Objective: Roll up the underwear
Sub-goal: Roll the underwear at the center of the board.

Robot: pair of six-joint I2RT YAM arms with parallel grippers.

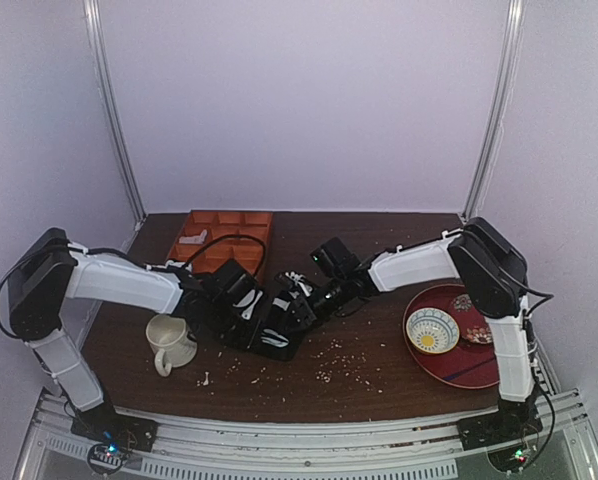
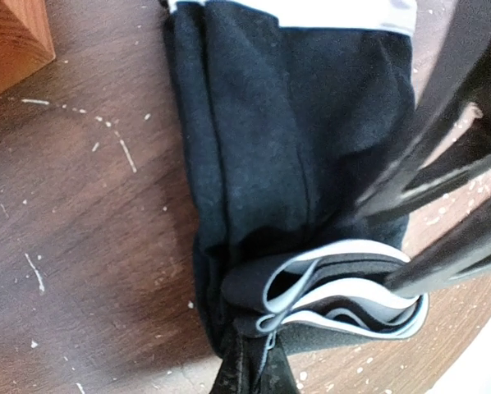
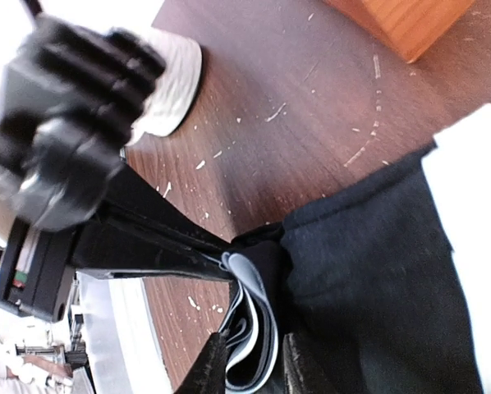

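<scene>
Black underwear point(image 1: 276, 338) with white edging lies folded on the dark wooden table, between both grippers. In the left wrist view the underwear point(image 2: 286, 139) ends in a stack of white-edged folds. My left gripper point(image 2: 250, 353) is shut on the near corner of that stack. My right gripper point(image 3: 258, 369) has a finger on each side of the same folded end and is still open around it. The right gripper's fingers point(image 2: 442, 197) enter the left wrist view from the right. The left gripper point(image 3: 217, 261) shows pinching the fold in the right wrist view. I cannot make out a second pair.
A cream mug point(image 1: 169, 342) stands left of the underwear. An orange compartment tray point(image 1: 225, 236) is at the back. A red plate point(image 1: 479, 370) holding a patterned bowl point(image 1: 432, 330) is at the right. Crumbs are scattered on the table point(image 1: 359, 370).
</scene>
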